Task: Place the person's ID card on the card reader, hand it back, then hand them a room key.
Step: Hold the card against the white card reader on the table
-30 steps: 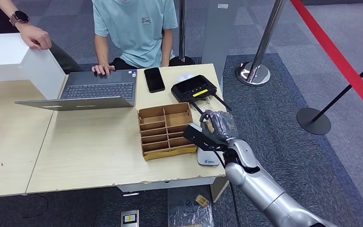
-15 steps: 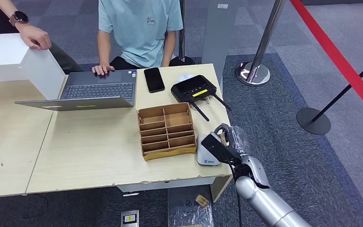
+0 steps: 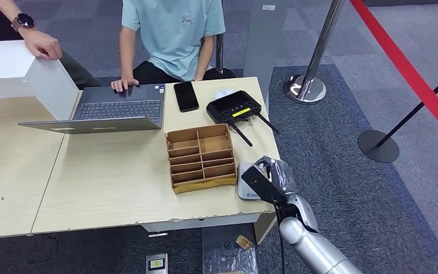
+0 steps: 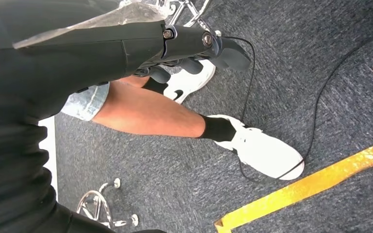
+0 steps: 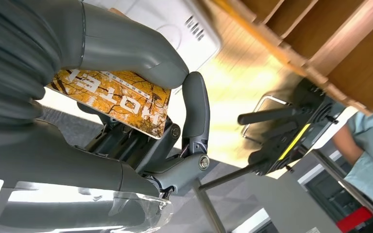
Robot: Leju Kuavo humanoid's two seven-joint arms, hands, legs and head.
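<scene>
**Q:** What carries the scene?

**A:** A pale wooden surface (image 3: 108, 182) with a chipped front edge. On it sit an open grey laptop (image 3: 117, 108), a brown cardboard organiser with slotted compartments (image 3: 201, 157), a black handheld controller with a yellow stripe (image 3: 234, 107) and a black phone (image 3: 186, 96). A person in a light blue T-shirt (image 3: 174, 34) sits at the far side, one hand at the laptop.

**Q:** Where is the task's thing?

**A:** The orange-and-yellow printed card marked HOTEL (image 5: 114, 97) is pinched in the right hand (image 3: 267, 181), between the thick grey thumb and the darker fingers (image 5: 194, 109). The card looks thin, stiff and glossy.

**Q:** And the reader?

**A:** The flat white card reader with rounded corners (image 3: 246, 185) lies at the near right corner of the surface, just beside the organiser. The right hand hovers directly over its outer edge. The seated person is well apart, across the surface beyond the organiser; the card would likely have to travel down to the reader.

**Q:** The left hand?

**A:** The left hand (image 4: 194, 48) hangs low over dark carpet, fingers curled in and holding nothing.
</scene>
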